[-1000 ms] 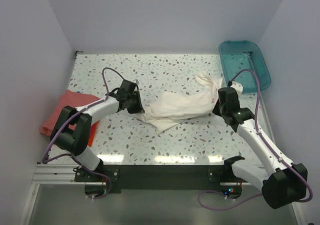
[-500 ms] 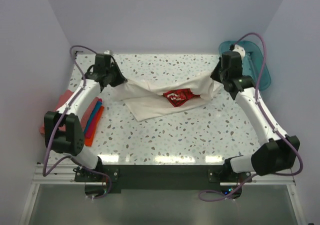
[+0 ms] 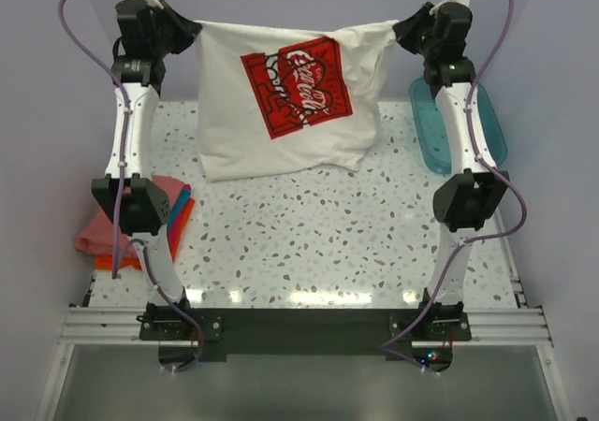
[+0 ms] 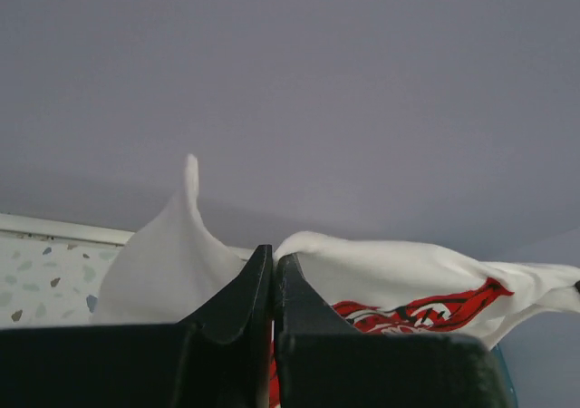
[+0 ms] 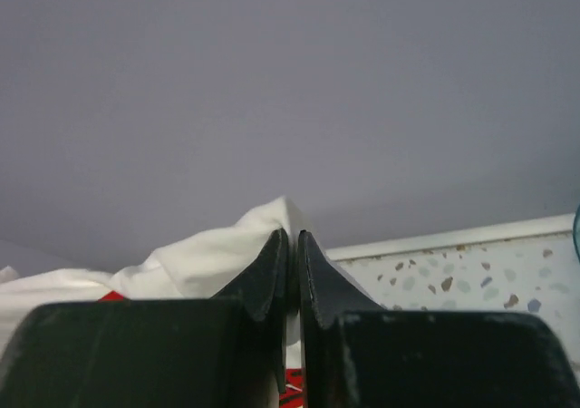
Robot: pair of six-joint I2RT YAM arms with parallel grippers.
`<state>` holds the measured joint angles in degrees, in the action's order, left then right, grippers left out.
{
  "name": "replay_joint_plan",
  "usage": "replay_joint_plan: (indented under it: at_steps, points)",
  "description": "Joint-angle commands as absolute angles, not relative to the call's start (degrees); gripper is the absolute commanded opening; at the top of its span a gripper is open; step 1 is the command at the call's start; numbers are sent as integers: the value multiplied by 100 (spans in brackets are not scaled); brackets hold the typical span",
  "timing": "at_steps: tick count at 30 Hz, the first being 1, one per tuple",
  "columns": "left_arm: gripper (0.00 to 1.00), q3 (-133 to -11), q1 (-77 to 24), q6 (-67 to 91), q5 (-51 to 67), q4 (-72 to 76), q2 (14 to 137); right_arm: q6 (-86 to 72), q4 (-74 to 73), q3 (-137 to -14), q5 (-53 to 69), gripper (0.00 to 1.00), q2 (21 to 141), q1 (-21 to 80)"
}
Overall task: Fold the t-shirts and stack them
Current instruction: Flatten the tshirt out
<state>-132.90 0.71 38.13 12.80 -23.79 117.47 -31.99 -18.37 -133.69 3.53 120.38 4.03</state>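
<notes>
A large white t-shirt (image 3: 281, 112) with a red lettered print hangs spread out high above the table, its lower hem resting on the tabletop. My left gripper (image 3: 194, 28) is shut on its top left corner, and my right gripper (image 3: 401, 30) is shut on its top right corner. In the left wrist view the black fingers (image 4: 246, 290) pinch white cloth (image 4: 163, 263). White cloth (image 5: 217, 258) also bunches at the pinched fingers (image 5: 317, 281) in the right wrist view. Folded salmon-pink (image 3: 94, 234), blue (image 3: 178, 201) and orange-red (image 3: 180, 223) t-shirts lie stacked at the table's left edge.
A teal translucent tub (image 3: 487, 126) stands at the back right of the speckled table (image 3: 309, 243). Walls close in on the left, back and right sides. Both arms reach up tall from their bases at the near edge.
Both arms have risen from low over the table to high up, lifting the white t-shirt from a crumpled heap until it hangs spread between them with the print showing.
</notes>
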Motion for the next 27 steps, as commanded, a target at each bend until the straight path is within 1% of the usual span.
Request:
replay_joint_plan:
  at_steps: [1, 3, 4, 6, 7, 9, 10, 11, 12, 13, 14, 15, 16, 17, 18, 19, 20, 21, 22, 23, 24, 25, 26, 27]
  points:
    - [0, -13756, 509, 4096, 1898, -1752, 11638, -3567, -1170, -14142, 993, 0, 11866, 106]
    - [0, -13135, 553, 4043, 1960, -1408, 11165, -3735, -593, -13670, 1142, 0, 11603, 18]
    - [0, -12957, 589, 3956, 1943, -1232, 10997, -3883, -354, -12936, 1195, 0, 11193, -183]
    - [0, -12492, 633, 3885, 1925, -1108, 10566, -3998, 330, -12185, 1222, 0, 10778, -342]
    - [0, -12376, 650, 3850, 1977, -1073, 10451, -4025, 430, -11642, 1274, 0, 10627, -378]
    - [0, -11956, 650, 3762, 2030, -1107, 10144, -4052, 605, -11138, 1292, 0, 10188, -457]
    - [0, -11753, 659, 3727, 2030, -1107, 10003, -4069, 659, -10588, 1327, 0, 10047, -474]
    - [0, -11516, 659, 3700, 2022, -1099, 9680, -4104, 720, -10286, 1353, 0, 9733, -509]
    - [0, -10861, 650, 3700, 2021, -968, 9485, -4113, 825, -9970, 1362, 0, 9582, -527]
    - [0, -10428, 659, 3726, 2039, -854, 9257, -4105, 817, -9332, 1354, 0, 9397, -527]
    - [0, -9954, 642, 3796, 2083, -705, 8750, -4113, 809, -8986, 1345, 0, 9230, -553]
    - [0, -8949, 650, 3866, 2118, -555, 8484, -4131, 774, -8626, 1336, 0, 8854, -554]
    - [0, -8451, 633, 3989, 2153, -354, 8229, -4131, 756, -7822, 1310, 0, 8650, -562]
    - [0, -7950, 615, 4034, 2145, -308, 7713, -4253, 695, -7387, 1196, 0, 8457, -580]
    - [0, -6997, 589, 4121, 2118, -290, 7464, -4350, 607, -6939, 1152, 0, 8020, -589]
    - [0, -6526, 484, 4157, 2083, -307, 7201, -4533, 615, -5995, 1117, 0, 7816, -606]
    - [0, -6043, 405, 4201, 2057, -334, 6685, -4605, 607, -5542, 1081, 1, 7605, -606]
    - [0, -5107, 282, 4227, 1996, -325, 6410, -4684, 537, -5111, 985, 5, 7298, -606]
    - [0, -4671, 55, 4236, 1804, -360, 6164, -4702, 536, -4323, 923, 6, 7164, -615]
    - [8, -4267, -226, 4262, 1689, -421, 5717, -4676, 432, -4037, 792, 9, 7041, -624]
    - [16, -3471, -394, 4376, 1618, -422, 5504, -4624, 187, -3791, 661, 13, 6953, -624]
    - [27, -3080, -674, 4447, 1582, -378, 5311, -4475, 176, -3370, 703, 24, 6778, -624]
    - [50, -2467, -746, 4534, 1539, -395, 4987, -4404, 115, -3227, 773, 28, 6707, -633]
    - [54, -2235, -773, 4657, 1512, -465, 4853, -4308, 27, -3121, 826, 35, 6619, -624]
